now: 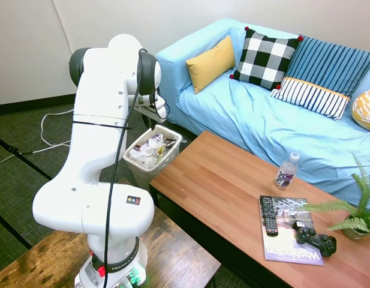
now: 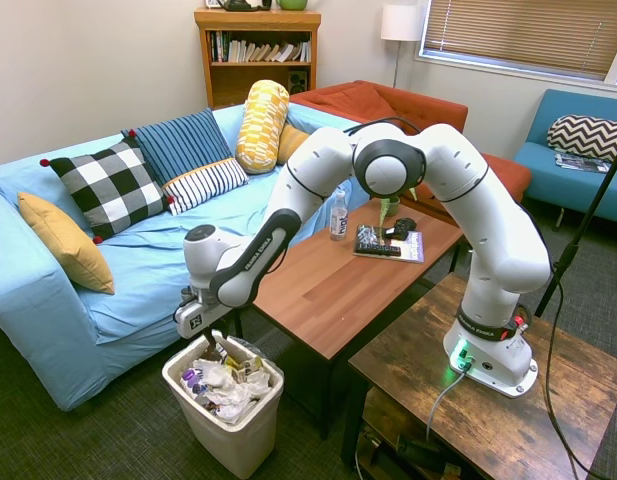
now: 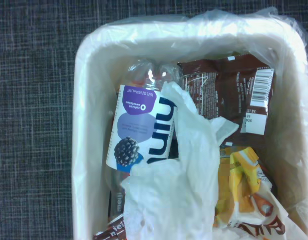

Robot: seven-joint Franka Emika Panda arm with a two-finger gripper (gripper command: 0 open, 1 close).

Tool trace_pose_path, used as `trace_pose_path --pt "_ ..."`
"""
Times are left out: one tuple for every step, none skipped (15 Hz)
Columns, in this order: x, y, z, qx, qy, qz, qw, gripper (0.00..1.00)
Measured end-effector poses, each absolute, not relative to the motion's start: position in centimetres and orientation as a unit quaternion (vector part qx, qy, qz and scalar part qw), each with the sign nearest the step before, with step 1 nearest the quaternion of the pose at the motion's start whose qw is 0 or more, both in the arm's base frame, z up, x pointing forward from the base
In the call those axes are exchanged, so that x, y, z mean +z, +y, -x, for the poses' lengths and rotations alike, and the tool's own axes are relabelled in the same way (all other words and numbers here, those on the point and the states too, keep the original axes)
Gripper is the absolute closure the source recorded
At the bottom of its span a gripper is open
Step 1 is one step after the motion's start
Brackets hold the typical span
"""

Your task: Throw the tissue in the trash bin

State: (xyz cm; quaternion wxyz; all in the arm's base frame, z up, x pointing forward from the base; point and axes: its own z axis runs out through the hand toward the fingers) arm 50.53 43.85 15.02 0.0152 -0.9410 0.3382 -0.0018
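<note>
The trash bin (image 2: 235, 441) is a small white wastebasket with a bag liner, standing on the dark carpet between the blue sofa and the coffee table's end. It holds mixed trash. My gripper (image 2: 209, 342) hangs just above its open top, visible just right of the arm in the first exterior view. In the wrist view the bin's rim (image 3: 84, 125) frames a crumpled white tissue (image 3: 183, 190) spread over the trash. I cannot tell whether the tissue is held or lying in the bin.
In the bin lie a purple-labelled bottle (image 3: 139, 130), brown wrappers (image 3: 228, 90) and a yellow wrapper (image 3: 238, 175). The wooden coffee table (image 1: 214, 180) carries a bottle (image 1: 286, 171), a magazine (image 1: 289, 231), a remote, a game controller and a plant. The blue sofa (image 1: 262, 114) stands behind.
</note>
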Motion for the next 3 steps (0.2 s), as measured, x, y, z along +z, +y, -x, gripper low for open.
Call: trace_pose_path --pt "15.1 43.86 -50.58 0.0 0.338 0.941 0.012 0.0" --pt "15.18 43.87 -50.63 0.0 0.338 0.941 0.01 0.0" --pt "15.26 43.84 -50.66 0.001 0.339 0.941 0.009 0.0"
